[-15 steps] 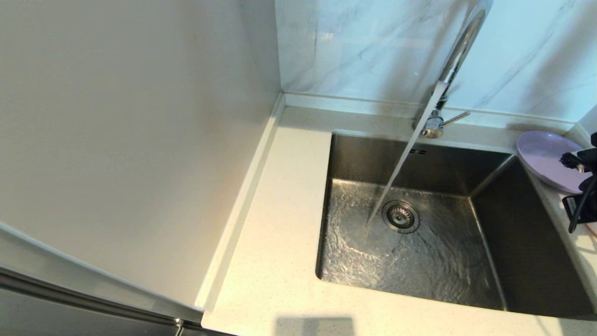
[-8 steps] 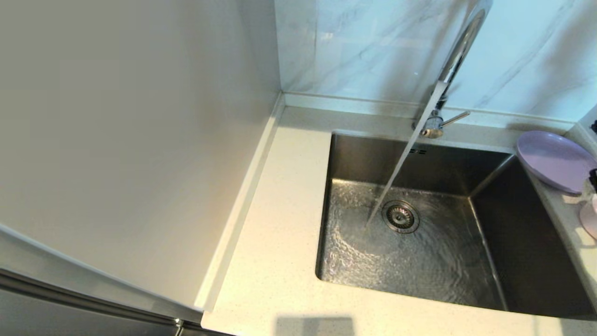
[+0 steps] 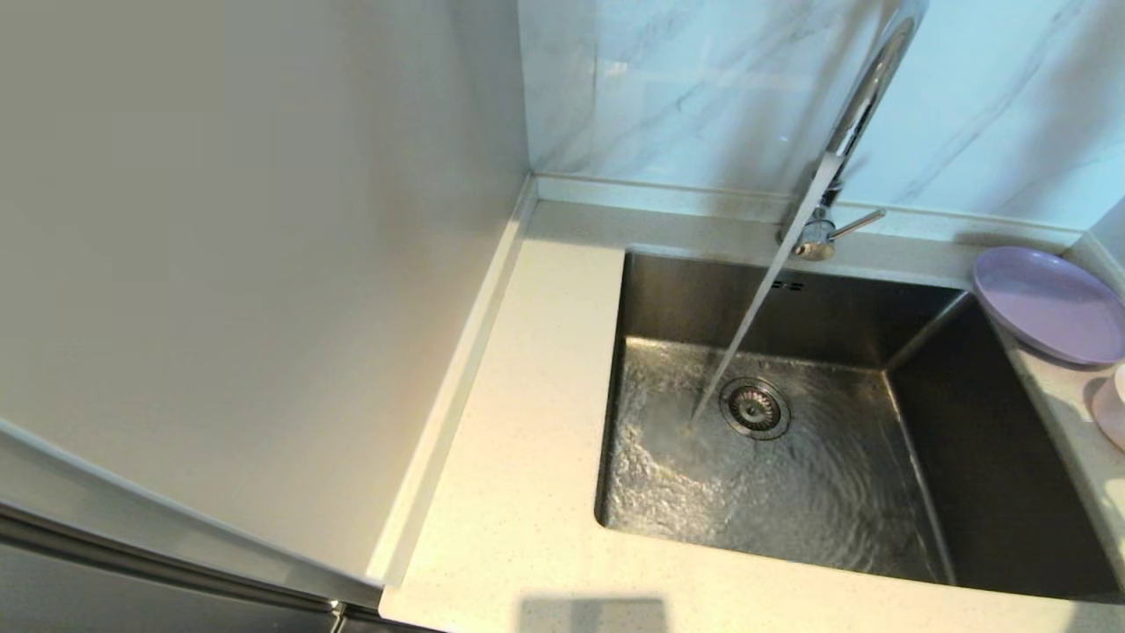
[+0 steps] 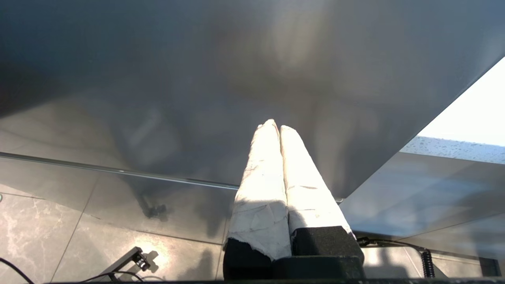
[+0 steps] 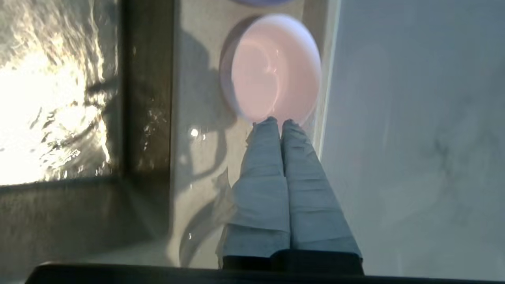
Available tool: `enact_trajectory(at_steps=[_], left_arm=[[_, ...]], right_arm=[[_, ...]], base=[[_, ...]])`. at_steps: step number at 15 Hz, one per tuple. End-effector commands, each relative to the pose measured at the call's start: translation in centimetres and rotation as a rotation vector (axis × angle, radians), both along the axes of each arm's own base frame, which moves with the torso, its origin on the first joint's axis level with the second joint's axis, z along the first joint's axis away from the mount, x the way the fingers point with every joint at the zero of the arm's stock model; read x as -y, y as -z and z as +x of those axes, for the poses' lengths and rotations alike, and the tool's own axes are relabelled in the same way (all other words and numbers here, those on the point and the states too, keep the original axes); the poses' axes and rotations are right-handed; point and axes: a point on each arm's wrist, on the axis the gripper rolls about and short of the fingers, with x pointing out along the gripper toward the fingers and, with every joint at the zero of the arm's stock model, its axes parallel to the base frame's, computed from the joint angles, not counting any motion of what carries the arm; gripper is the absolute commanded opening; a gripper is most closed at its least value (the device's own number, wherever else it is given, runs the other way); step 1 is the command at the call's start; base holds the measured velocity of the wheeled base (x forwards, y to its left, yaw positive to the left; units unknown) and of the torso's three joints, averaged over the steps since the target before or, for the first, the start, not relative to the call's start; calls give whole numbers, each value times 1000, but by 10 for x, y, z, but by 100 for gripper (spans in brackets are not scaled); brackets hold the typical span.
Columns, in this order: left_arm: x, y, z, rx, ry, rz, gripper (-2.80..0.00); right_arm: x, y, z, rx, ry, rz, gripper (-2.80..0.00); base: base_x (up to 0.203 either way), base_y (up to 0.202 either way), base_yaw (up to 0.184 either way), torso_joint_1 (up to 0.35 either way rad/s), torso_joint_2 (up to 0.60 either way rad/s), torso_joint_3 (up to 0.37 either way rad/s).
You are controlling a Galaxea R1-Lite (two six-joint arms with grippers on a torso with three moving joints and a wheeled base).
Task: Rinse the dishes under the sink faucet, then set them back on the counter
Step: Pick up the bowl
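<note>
Far left a plain pale wall panel (image 3: 246, 264) fills over a third of the head view, with a metallic strip (image 3: 132, 545) running along its lower edge. The off-white speckled counter (image 3: 518, 457) starts beside it, a raised lip (image 3: 457, 378) along the panel side and another along the back under the blue-white marbled wall tiles (image 3: 668, 88). The square steel sink (image 3: 932, 492) is set into the counter, two small overflow slots (image 3: 787, 285) in its back wall, round drain strainer (image 3: 754, 408) on the floor. The chrome gooseneck faucet (image 3: 866, 97) stands behind the basin, thin lever (image 3: 857, 222) sticking out near the base. Water is running: a stream (image 3: 747, 325) lands just left of the strainer and ripples spread over the basin floor. Right of the sink, the lavender plate (image 3: 1050, 303) lies on the counter in the back corner, its edge overhanging the basin rim. The pinkish-white cup (image 3: 1112, 409) stands on the counter nearer the front, close beside the plate, cut off by the frame edge. In the right wrist view the cup (image 5: 276, 67) stands upright, mouth up. The right gripper (image 5: 277, 122) hangs above it, jaws pressed together, holding nothing, tips over the cup's near rim. The left gripper (image 4: 275, 127) is parked down beside a grey cabinet face (image 4: 236, 79) over tiled floor (image 4: 59, 236), jaws closed and empty.
</note>
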Motion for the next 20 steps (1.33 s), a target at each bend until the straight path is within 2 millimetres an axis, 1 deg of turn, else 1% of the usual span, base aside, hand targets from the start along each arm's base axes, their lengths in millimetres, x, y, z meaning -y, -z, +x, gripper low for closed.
enact_trajectory(at_steps=[1, 3, 7, 10, 13, 14, 15, 20], left_arm=[[0, 0, 0, 0, 0, 0, -280], [0, 0, 0, 0, 0, 0, -280], [0, 0, 0, 0, 0, 0, -280], [0, 0, 0, 0, 0, 0, -280], [0, 0, 0, 0, 0, 0, -280], [0, 0, 0, 0, 0, 0, -280], [0, 0, 0, 0, 0, 0, -280], [0, 0, 0, 0, 0, 0, -280]], right_arm=[[-7, -9, -36, 14, 53, 14, -280], [-6, 0, -50, -29, 128, 83, -280], [7, 33, -62, -91, 298, 192, -280], [13, 47, -59, -85, 383, 275, -280], [10, 55, -61, -101, 404, 350, -280], [8, 57, -63, -113, 400, 377, -37], [7, 60, -64, -131, 398, 390, 0], [5, 75, -65, -181, 370, 452, 0]], base=[[0, 0, 0, 0, 0, 0], [0, 0, 0, 0, 0, 0], [0, 0, 0, 0, 0, 0], [0, 0, 0, 0, 0, 0], [0, 0, 0, 0, 0, 0], [0, 0, 0, 0, 0, 0], [0, 0, 0, 0, 0, 0], [0, 0, 0, 0, 0, 0]])
